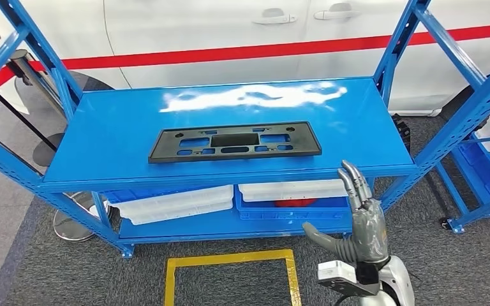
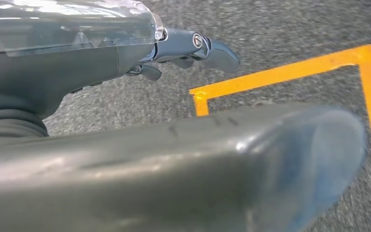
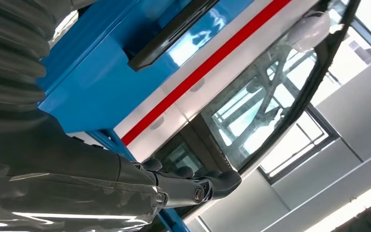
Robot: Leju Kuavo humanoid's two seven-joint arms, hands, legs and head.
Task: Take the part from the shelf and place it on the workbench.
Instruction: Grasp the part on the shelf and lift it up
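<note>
While the black part (image 1: 235, 142) lies flat on the blue shelf (image 1: 102, 137), ahead of the raised, spread, empty right hand (image 1: 357, 220), the reach phase is underway; next comes extending forward to grip its near edge.

Bright, even light; white glare streaks the back of the blue shelf (image 1: 242, 121). The left hand (image 2: 174, 159) looms blurred up close.
</note>
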